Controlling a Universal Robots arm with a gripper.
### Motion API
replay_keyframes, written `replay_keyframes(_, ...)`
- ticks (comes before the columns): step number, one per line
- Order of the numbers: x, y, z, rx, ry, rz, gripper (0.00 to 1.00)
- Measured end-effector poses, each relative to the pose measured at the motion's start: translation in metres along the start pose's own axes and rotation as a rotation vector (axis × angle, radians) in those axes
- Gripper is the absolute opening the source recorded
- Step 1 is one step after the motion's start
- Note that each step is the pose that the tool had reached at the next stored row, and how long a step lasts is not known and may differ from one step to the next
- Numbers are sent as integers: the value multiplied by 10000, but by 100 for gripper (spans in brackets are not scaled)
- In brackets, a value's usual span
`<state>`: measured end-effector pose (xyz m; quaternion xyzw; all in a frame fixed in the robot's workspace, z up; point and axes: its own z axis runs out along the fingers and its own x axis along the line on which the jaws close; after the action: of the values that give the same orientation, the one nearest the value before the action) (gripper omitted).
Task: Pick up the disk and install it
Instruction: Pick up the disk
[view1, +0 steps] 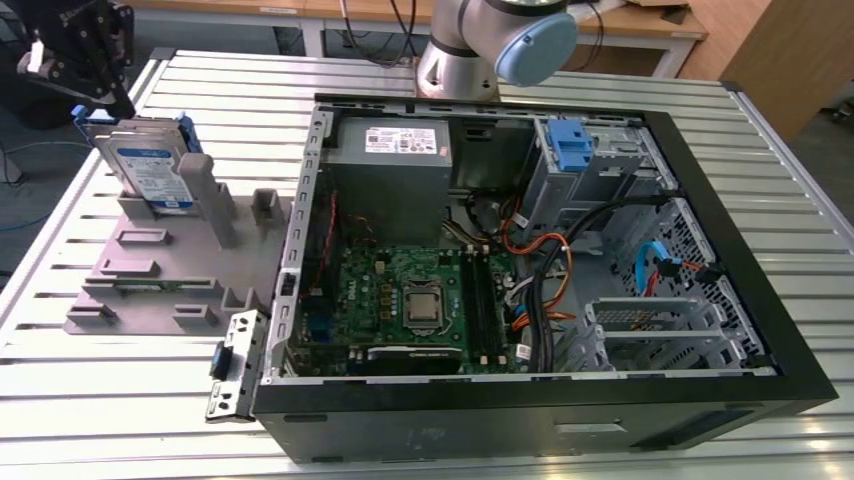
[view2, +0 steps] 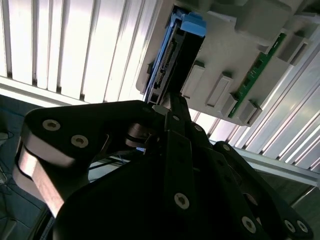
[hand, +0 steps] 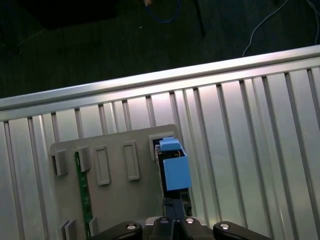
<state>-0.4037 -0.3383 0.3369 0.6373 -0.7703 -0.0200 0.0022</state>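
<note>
The disk stands on edge in a slot at the far end of the grey holder, its white-and-blue label facing the front and blue rails along its sides. My gripper hangs just above its upper corner, at the exterior view's far left. In both wrist views the black fingers meet, shut with nothing between them, and their tips come close to the edge of the disk. In the first wrist view the gripper sits just short of the blue rail of the disk.
An open computer case fills the exterior view's right, with a grey power-supply box, a motherboard, cables and a blue clip at the drive bay. A green memory stick lies in the holder. The slatted metal table surrounds everything.
</note>
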Motion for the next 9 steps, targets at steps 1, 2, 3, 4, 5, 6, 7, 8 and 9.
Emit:
replay_keyframes(1, -3, -3, 1, -1, 1, -22, 11)
replay_keyframes(2, -8, -6, 2, -1, 2, -45, 11)
replay_keyframes(3, -13, -7, 4, -1, 3, -69, 11)
replay_keyframes(4, -17, -11, 6, -2, 3, -96, 11)
replay_keyframes(5, -18, -14, 7, -1, 2, -120, 11)
replay_keyframes(6, -18, -14, 7, -3, 2, -140, 11)
replay_keyframes(7, -18, -14, 7, -4, 2, -147, 11)
replay_keyframes(8, -18, -14, 6, -4, 2, -147, 11)
replay_keyframes(9, -18, -15, 4, -4, 2, -154, 11)
